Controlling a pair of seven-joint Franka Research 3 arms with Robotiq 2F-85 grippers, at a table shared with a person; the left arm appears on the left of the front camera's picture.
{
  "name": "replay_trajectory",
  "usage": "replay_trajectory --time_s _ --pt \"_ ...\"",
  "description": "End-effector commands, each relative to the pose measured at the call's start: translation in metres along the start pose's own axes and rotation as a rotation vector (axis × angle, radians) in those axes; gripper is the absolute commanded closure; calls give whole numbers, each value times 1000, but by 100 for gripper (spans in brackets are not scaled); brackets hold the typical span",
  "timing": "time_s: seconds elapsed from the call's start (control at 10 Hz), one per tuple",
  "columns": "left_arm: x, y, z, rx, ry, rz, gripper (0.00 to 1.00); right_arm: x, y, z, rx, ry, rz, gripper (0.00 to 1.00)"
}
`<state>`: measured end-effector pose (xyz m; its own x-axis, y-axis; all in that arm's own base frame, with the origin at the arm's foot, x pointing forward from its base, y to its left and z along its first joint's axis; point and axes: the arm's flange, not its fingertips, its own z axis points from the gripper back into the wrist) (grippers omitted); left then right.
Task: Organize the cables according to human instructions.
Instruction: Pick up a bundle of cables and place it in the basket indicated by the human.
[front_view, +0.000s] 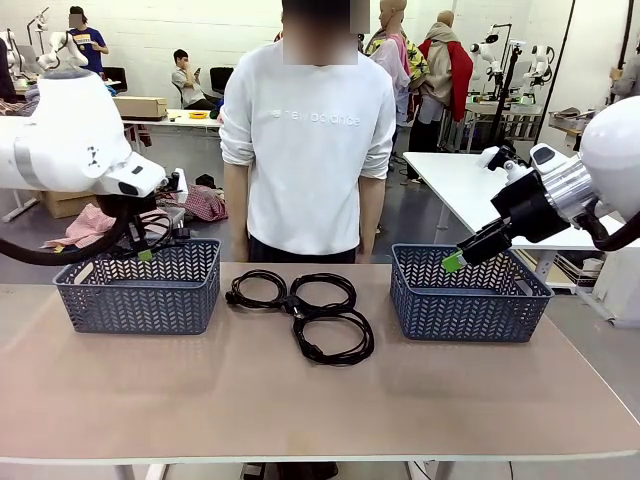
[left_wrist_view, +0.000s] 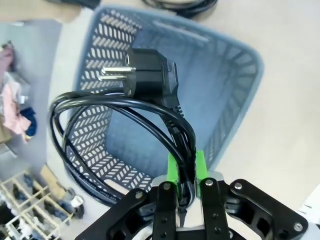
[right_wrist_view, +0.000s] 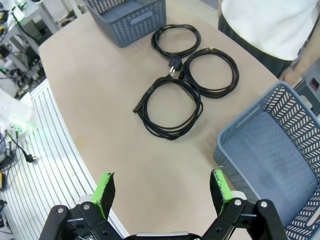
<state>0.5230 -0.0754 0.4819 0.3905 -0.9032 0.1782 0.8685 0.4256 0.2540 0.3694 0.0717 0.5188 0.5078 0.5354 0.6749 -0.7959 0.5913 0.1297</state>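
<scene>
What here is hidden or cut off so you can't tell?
- Left wrist view: other plug of the held cable; its loops pass behind the left gripper.
- Front view: floors of the left basket and right basket, behind their front walls.
- Right wrist view: the right basket, cut by the edge.
- Front view: plugs of the table cables, too small.

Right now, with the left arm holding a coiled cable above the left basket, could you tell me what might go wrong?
1. The held cable seems to hang partly beyond the left basket's rim, so on release a loop may drape over the edge.
2. The left jaws pinch only a few strands, so the coil could slip or unwind.
3. The three cables on the table touch, so lifting one may drag another.
</scene>
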Motion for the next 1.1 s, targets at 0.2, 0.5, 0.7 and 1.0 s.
replay_trajectory --time_s 0.2,0.5,0.7,1.0 --pt "-6 10 -27 37 -43 50 100 -1 -3 -2 20 -25 16 0" --pt "-6 11 -41 25 -37 63 100 -1 -3 -2 20 -25 16 0" --pt "-7 12 -43 -2 -31 64 65 -1 -3 -2 20 -25 16 0" --pt "-9 17 -37 -15 -35 85 27 -1 -3 -2 20 -25 16 0"
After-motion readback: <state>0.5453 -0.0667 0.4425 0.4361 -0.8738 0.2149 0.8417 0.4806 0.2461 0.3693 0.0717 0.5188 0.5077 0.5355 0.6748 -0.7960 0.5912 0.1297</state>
